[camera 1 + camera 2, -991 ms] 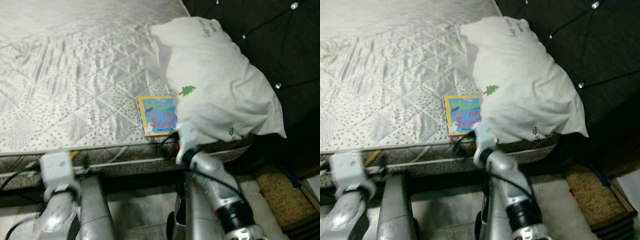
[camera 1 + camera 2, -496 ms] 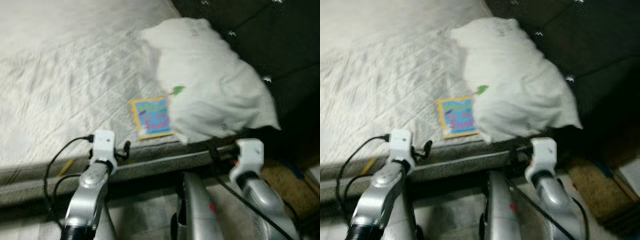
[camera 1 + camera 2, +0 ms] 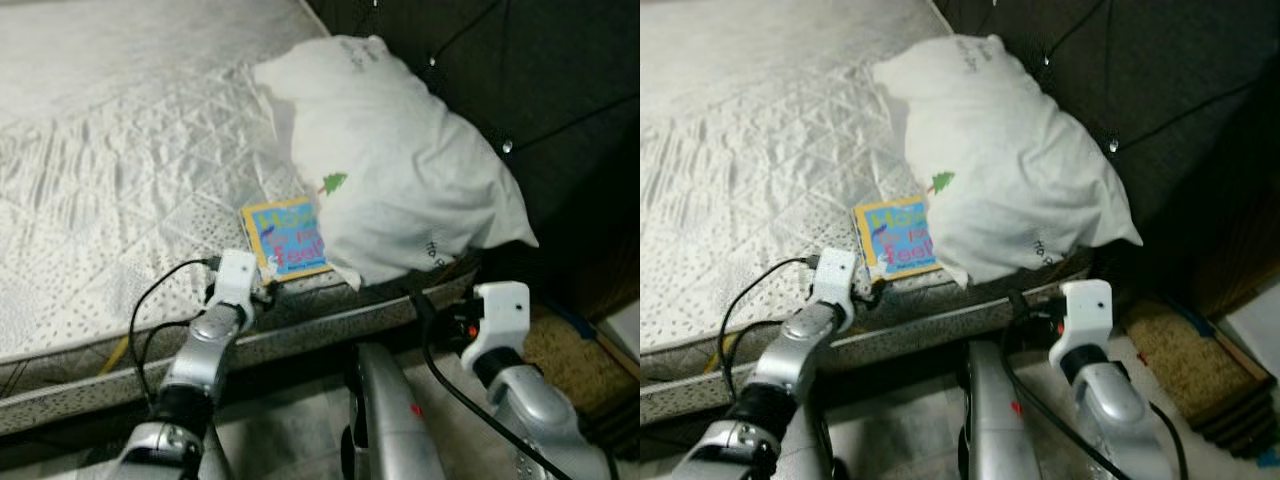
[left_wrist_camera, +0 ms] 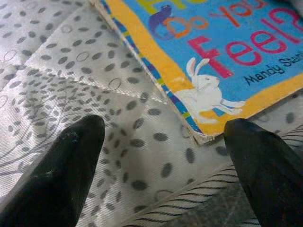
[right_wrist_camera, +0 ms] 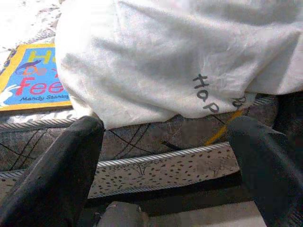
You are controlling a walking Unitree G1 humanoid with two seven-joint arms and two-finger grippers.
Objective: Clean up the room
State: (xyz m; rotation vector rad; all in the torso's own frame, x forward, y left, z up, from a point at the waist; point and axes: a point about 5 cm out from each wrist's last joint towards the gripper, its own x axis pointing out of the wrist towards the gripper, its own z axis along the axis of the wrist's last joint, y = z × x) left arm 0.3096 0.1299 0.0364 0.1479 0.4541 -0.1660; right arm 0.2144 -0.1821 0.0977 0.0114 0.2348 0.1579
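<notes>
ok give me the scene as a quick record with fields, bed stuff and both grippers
surface: quilted mattress
book: picture book flat near the mattress edge, one side tucked under the pillow
pillow: white pillow against the dark headboard
left gripper: left gripper open, low over the mattress at the book's corner, not touching it
right gripper: right gripper open, off the bed's side, pointing at the pillow's lower edge

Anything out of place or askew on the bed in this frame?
Yes. A children's book lies on the bare mattress near its edge, partly tucked under the pillow, whose lower corner overhangs the mattress edge. The left pincer is open just before the book's corner.
</notes>
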